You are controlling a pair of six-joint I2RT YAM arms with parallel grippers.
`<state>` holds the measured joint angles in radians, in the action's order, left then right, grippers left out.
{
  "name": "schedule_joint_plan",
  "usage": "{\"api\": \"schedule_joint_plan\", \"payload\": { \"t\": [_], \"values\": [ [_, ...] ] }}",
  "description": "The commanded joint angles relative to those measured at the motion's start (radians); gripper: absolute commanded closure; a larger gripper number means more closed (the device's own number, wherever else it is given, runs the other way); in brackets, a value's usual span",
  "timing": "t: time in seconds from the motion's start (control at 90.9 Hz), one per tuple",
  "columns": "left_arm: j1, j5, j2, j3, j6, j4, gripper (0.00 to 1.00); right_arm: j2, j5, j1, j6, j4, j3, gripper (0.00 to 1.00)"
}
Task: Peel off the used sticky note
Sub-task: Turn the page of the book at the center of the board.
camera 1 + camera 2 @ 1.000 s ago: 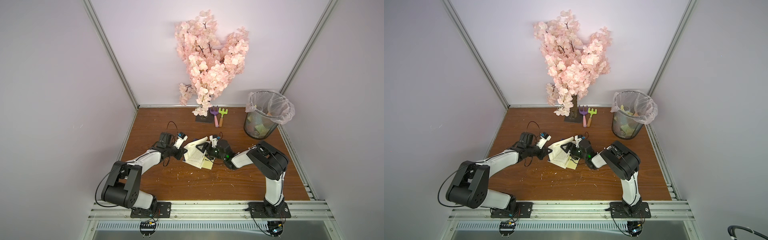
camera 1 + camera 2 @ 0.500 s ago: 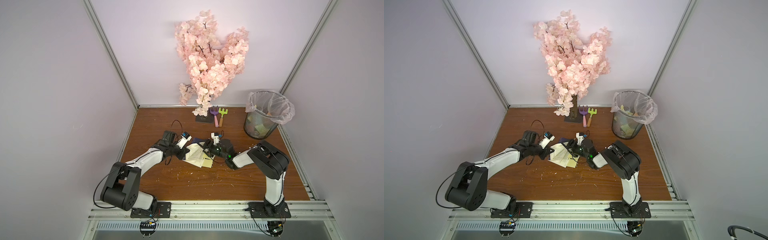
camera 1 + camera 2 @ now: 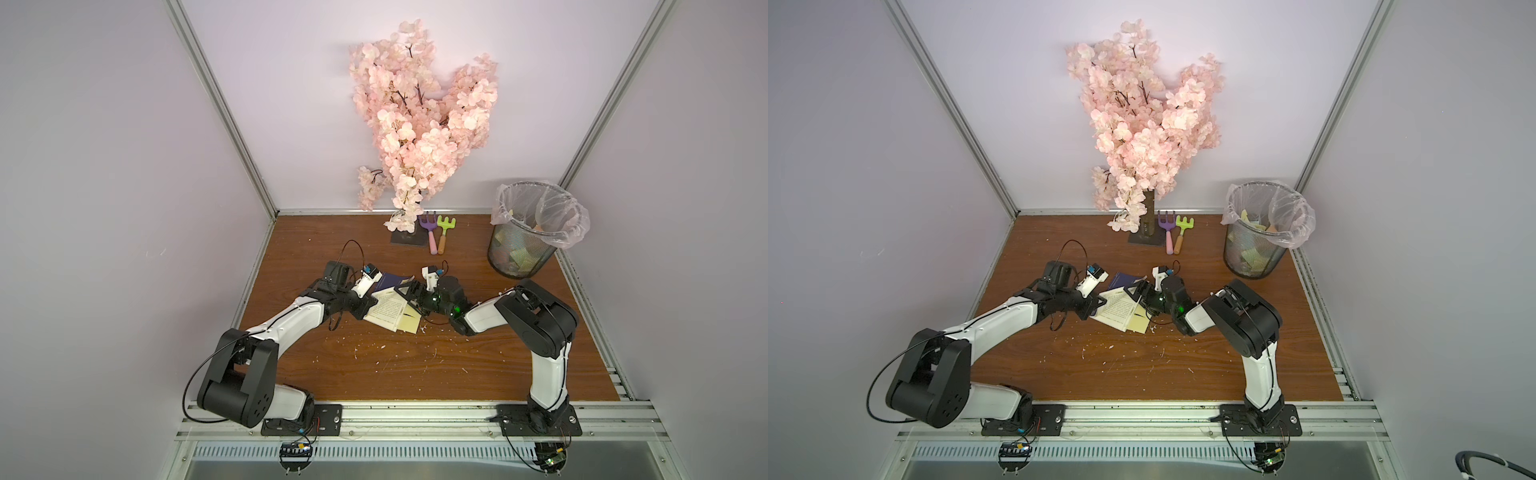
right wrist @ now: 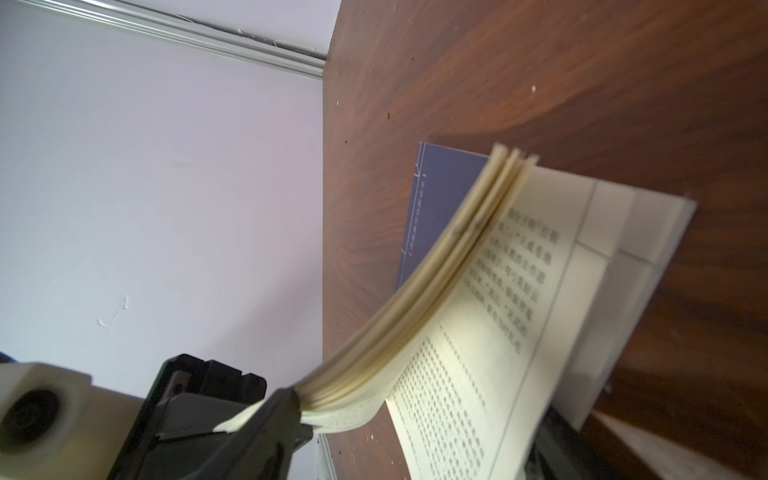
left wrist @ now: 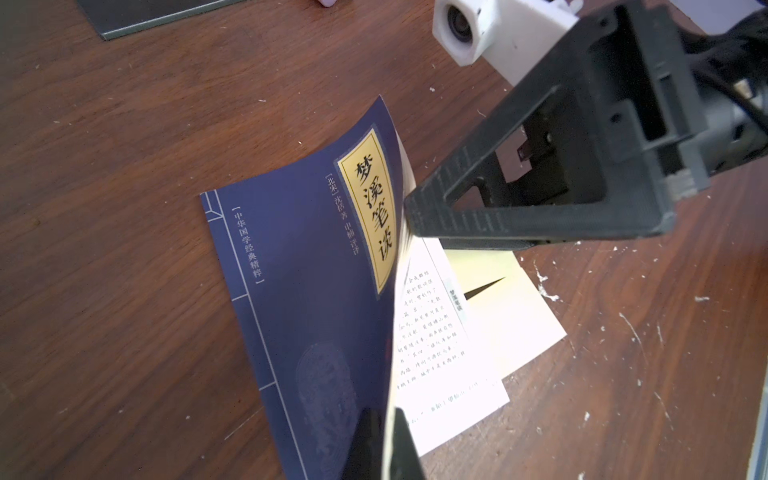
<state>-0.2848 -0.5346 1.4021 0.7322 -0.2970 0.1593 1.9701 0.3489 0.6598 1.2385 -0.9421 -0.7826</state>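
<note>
**Left gripper** (image 5: 384, 446): jaws closed, pinching the book (image 5: 316, 266) by the outer edge of its navy cover and a sheaf of pages. The sheaf is raised and bowed off the rest of the book. The right wrist view shows the same pinch, with the pages fanned a little at the free corner.

**Right gripper** (image 5: 417, 230): jaws apart, nothing between them. One fingertip is against the edge of the raised sheaf, above the book's exposed printed page. Cannot tell if the lower finger touches paper.

**Sticky note** (image 5: 503, 307): pale yellow, flat, not gripped. It shows past the book's printed page on the side away from the spine, directly beneath the right gripper. A dark wedge-shaped mark crosses it. Cannot tell if it lies over or under the page edge.

**Table** (image 5: 124, 124): brown wood, with the book lying on it between the two grippers. White scraps (image 3: 374, 353) are scattered from the book toward the arm bases.

**Behind the book, by the back wall:**
- blossom tree (image 3: 419, 124)
- purple rake (image 3: 429, 230) and green rake (image 3: 445, 232), side by side

**Well apart from the book, past the right gripper:** mesh bin (image 3: 511, 257) with a plastic liner and paper inside.
</note>
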Motion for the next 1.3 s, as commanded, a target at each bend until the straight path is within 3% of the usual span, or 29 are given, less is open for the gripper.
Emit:
{"api": "schedule_joint_plan", "payload": {
  "t": [0.0, 0.396, 0.704, 0.98, 1.288],
  "values": [
    [-0.006, 0.005, -0.013, 0.014, -0.008, 0.033, 0.99, -0.007, -0.025, -0.006, -0.039, 0.03, -0.023, 0.18],
    [-0.007, -0.006, -0.019, -0.012, 0.023, 0.008, 0.99, -0.119, -0.095, 0.011, -0.059, 0.139, 0.021, 0.2],
    [-0.007, -0.007, -0.017, -0.01, 0.01, 0.019, 0.99, -0.068, -0.059, 0.021, -0.041, 0.101, -0.013, 0.2],
    [-0.007, -0.011, -0.014, -0.015, 0.019, 0.008, 0.99, -0.143, -0.134, 0.054, -0.052, 0.181, 0.019, 0.2],
    [-0.008, -0.015, -0.018, -0.021, 0.022, 0.005, 0.99, -0.1, -0.141, 0.069, -0.03, 0.179, 0.012, 0.2]
  ]
}}
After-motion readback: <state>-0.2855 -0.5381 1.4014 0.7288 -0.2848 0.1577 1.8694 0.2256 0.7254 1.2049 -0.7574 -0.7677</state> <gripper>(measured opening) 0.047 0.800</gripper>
